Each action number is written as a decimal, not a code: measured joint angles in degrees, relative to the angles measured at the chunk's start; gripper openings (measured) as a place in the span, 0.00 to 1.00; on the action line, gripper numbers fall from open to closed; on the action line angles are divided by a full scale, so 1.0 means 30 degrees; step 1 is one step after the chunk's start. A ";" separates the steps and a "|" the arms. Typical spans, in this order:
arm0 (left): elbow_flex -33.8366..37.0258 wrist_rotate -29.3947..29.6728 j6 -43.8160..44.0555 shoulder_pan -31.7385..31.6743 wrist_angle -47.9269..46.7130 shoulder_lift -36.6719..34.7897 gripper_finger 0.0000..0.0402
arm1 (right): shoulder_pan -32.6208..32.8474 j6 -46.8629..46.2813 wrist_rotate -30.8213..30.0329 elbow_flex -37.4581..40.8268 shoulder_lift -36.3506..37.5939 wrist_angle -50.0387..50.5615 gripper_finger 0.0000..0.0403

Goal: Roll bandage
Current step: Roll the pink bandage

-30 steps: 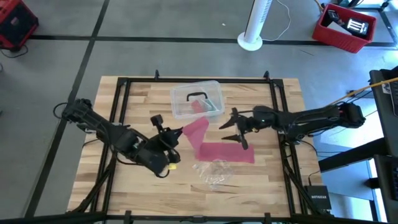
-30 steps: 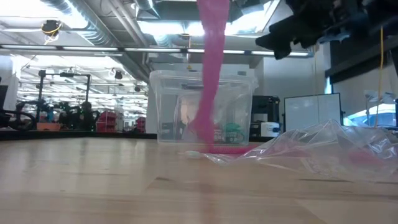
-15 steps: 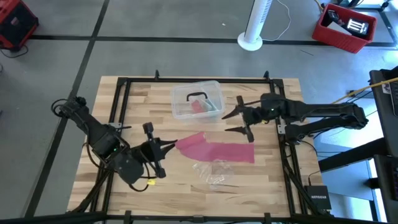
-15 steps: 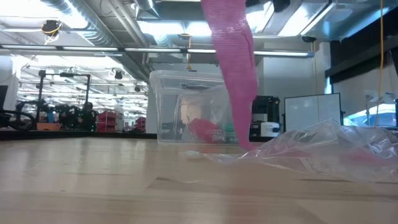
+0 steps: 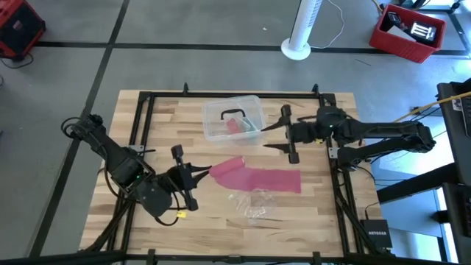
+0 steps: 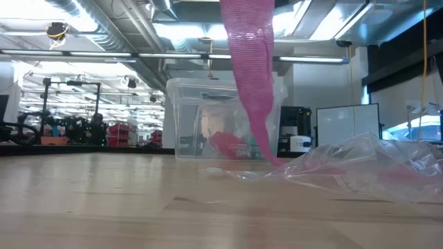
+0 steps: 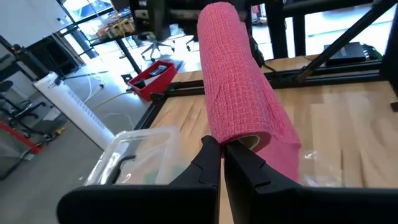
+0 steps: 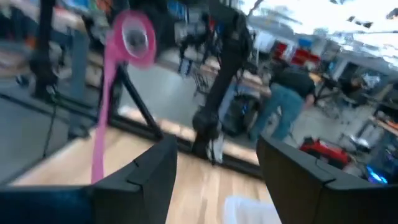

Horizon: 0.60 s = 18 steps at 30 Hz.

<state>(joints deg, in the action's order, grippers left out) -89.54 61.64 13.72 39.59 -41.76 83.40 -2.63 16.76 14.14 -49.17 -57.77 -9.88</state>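
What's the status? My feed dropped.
Left gripper shut on bandage, roll end lifted. Right gripper open, near clear box. Plastic wrapper beside the strip.

My black left gripper (image 7: 222, 149) pinches the bandage (image 7: 239, 93), magenta-pink with a fine waffle-grid weave. The box (image 5: 232, 118) is clear, pink and green inside. Pale striped wood table (image 5: 147, 132), black frame; the wrapper (image 5: 254, 202) glints transparent.
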 joint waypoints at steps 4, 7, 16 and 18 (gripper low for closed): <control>0.0009 0.1288 -0.0663 -0.0233 -0.0265 0.0000 0.00 | 0.0025 -0.1898 0.2346 0.0002 -0.0559 0.1236 0.56; 0.0015 0.1374 -0.1505 -0.0734 -0.0262 0.0000 0.00 | 0.0029 -0.2639 0.2864 0.0002 -0.1103 0.3554 0.56; 0.0029 0.0512 -0.3907 -0.1821 0.1245 0.0000 0.00 | 0.0015 -0.2668 0.2389 0.0621 -0.4356 0.3085 0.56; 0.0029 0.0520 -0.4532 -0.1821 0.1885 0.0000 0.00 | 0.0015 -0.2582 0.2637 0.0650 -0.5121 0.2671 0.56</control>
<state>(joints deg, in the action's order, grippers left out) -89.45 63.20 0.12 34.13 -36.11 83.40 -2.59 9.01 22.05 -47.22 -73.13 -1.87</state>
